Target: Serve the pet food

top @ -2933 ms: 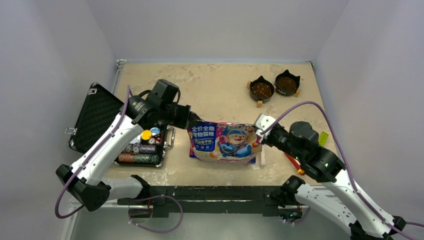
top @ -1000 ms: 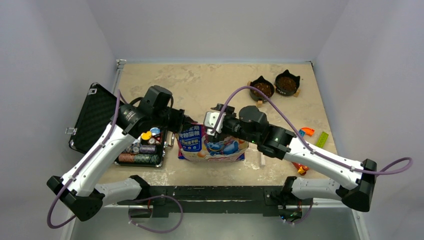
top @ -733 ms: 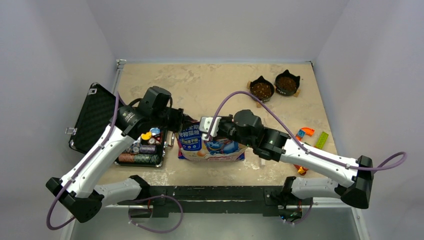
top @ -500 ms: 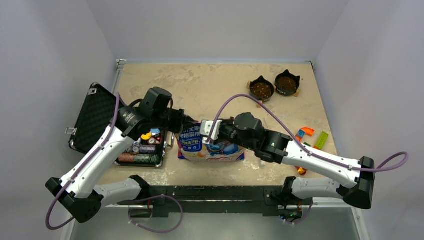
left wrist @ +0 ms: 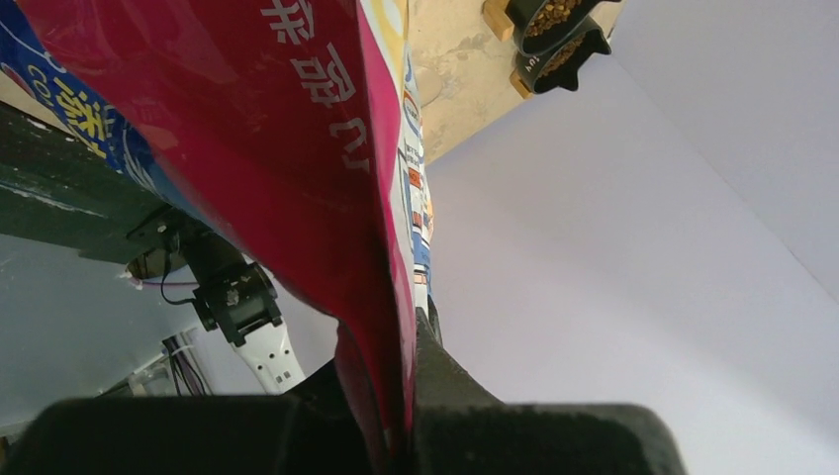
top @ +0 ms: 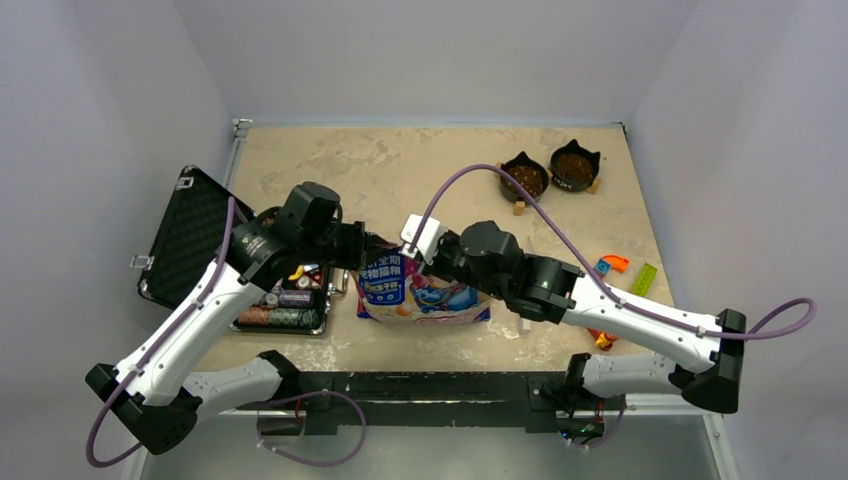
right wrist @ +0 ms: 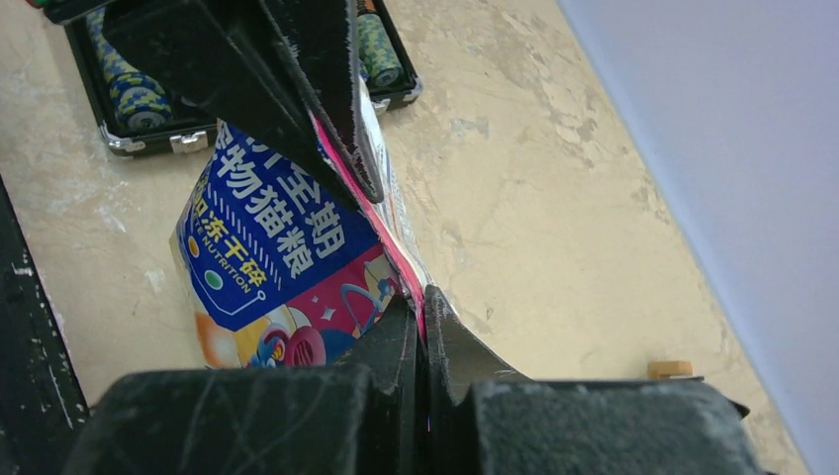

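Note:
The pink-blue cartoon-printed bag (top: 425, 295) stands near the table's front centre; the pet food inside it is hidden. My left gripper (top: 362, 250) is shut on the bag's upper left edge, and the left wrist view shows red foil (left wrist: 297, 148) pinched between the jaws (left wrist: 406, 332). My right gripper (top: 422, 262) is shut on the same top edge a little further right. In the right wrist view its jaws (right wrist: 423, 307) clamp the pink seam of the bag (right wrist: 267, 247). Brown kibble fills two black cat-eared bowls (top: 524, 180) (top: 574, 167) at the back right.
An open black case (top: 190, 235) with poker chips (top: 285, 300) lies left of the bag, under the left arm. An orange piece (top: 612, 264) and a green brick (top: 644, 278) lie on the right side. A small white piece (top: 524, 320) lies right of the bag.
My right arm swung left across the bag, and its gripper is now shut on the top edge. The left gripper kept its grip and shifted slightly.

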